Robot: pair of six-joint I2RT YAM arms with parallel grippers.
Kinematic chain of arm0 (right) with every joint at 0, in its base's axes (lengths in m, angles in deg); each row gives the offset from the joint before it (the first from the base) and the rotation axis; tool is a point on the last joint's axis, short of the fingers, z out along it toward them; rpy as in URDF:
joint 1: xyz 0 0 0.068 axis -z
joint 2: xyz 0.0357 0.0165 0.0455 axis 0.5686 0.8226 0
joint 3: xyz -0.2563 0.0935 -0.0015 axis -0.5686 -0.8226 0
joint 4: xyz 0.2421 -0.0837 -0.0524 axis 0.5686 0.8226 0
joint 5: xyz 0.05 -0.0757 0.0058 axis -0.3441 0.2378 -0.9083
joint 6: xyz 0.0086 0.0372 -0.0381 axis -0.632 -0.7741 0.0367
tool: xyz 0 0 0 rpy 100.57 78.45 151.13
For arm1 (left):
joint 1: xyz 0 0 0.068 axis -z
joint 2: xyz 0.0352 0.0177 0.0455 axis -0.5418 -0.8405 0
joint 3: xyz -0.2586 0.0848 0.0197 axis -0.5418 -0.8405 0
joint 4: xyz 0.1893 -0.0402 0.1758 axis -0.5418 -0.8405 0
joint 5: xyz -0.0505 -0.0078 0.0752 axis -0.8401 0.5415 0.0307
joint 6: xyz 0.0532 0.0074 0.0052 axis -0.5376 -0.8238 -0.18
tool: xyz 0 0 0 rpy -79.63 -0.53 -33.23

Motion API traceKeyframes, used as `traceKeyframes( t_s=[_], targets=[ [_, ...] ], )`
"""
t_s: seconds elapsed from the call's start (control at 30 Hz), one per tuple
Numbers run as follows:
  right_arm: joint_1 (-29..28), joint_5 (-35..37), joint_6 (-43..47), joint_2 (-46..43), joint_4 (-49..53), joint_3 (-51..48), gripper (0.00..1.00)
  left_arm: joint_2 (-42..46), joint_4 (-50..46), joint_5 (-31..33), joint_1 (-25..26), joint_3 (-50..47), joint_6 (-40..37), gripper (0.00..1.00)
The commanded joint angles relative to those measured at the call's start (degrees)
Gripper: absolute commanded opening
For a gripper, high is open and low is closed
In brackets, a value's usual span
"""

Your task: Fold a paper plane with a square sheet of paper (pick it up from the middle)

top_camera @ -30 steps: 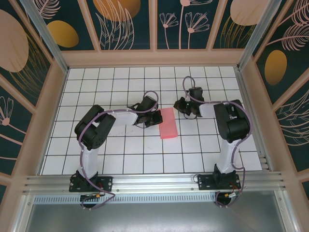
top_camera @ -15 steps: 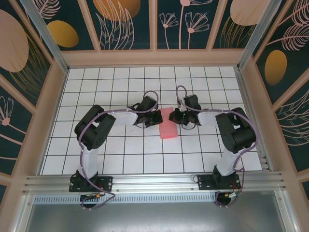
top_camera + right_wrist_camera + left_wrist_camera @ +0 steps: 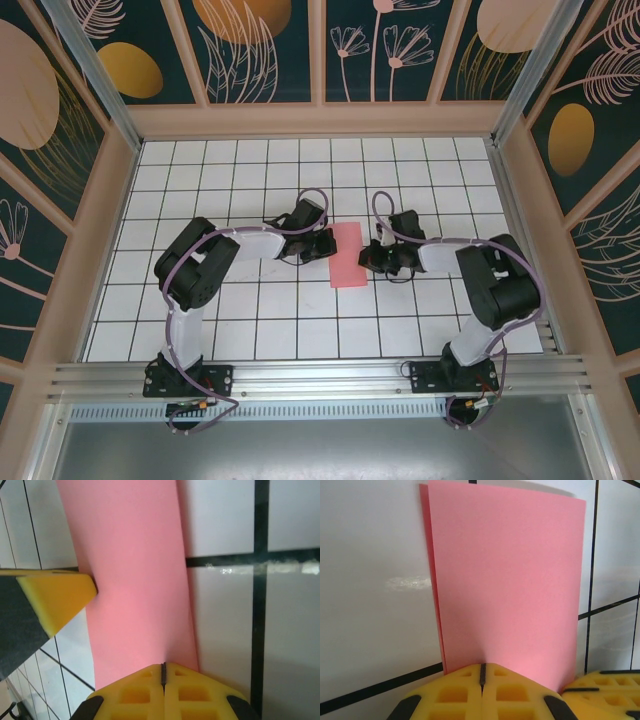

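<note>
Two arms lean in over the white gridded surface [image 3: 230,180], one from each side of a single pink sheet.

On the left, the arm reaches across from its base and brings the left claw [image 3: 324,246] down at the left long side of the square sheet of paper [image 3: 348,270]. From its own wrist camera, the yellow fingertips [image 3: 455,692] are pressed together with only a thin dark seam between them. They rest on the sheet close to its left edge. I can see nothing caught between them, so they bear down on the paper rather than pinch it.

The paper lies flat near the middle of the surface, folded over into a narrow rectangle with its long sides running away from the bases. Along its left edge a sliver of the lower layer peeks out from under the upper one.

On the right, the right claw [image 3: 368,262] meets the opposite long side, a little nearer the bases than its partner. Its wrist camera shows its own yellow tips likewise pressed shut and sitting on the sheet beside the right edge. In that same view, the other claw's yellow pad [image 3: 55,600] touches the paper's far edge.
</note>
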Motion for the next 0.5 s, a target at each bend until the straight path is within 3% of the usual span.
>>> traceKeyframes(
  t_s=[0.0,0.27,0.47],
  targets=[
    [-0.6,-3.6,1.9,-1.5,1.3,0.4,0.05,-5.4,-11.3,7.6,-0.3,-3.9,-0.5,0.05],
    [-1.5,-3.2,1.4,2.6,-0.2,1.0,0.04,-5.1,-11.6,7.7,-0.3,-3.9,-0.3,0.04],
    [-1.4,-1.7,0.8,-0.8,1.0,-5.5,0.04,-5.2,-11.6,7.8,-0.3,-3.9,-0.3,0.04]
  ],
)
